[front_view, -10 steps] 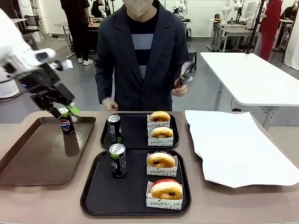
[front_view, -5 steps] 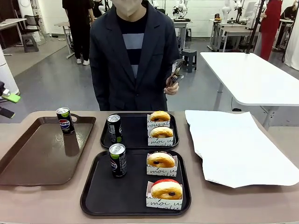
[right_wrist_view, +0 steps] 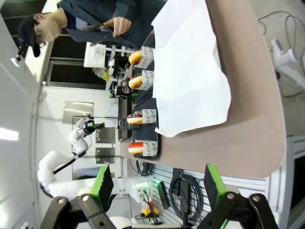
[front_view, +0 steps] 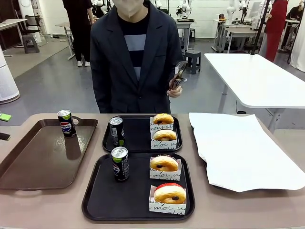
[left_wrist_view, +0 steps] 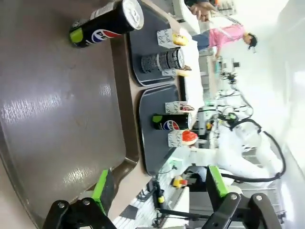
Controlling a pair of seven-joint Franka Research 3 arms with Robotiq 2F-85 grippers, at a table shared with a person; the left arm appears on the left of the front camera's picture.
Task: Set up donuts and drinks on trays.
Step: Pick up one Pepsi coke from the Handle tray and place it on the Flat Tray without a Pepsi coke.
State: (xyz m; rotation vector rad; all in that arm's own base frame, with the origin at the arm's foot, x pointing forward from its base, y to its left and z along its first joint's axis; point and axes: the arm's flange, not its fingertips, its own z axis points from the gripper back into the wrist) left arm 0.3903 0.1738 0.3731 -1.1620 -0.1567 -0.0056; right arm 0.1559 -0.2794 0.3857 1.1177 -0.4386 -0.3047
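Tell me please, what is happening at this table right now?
Nothing is being moved at this moment. Two black trays each hold one can and two donuts in paper sleeves. A third can stands alone on the brown tray. The left gripper and the right gripper are both open and hold nothing. The person across the table holds tongs.

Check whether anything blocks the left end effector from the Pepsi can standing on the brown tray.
Nothing visible does. In the left wrist view the open left end effector hangs past the brown tray's rim, and only bare tray surface lies between it and the Pepsi can at the tray's far corner.
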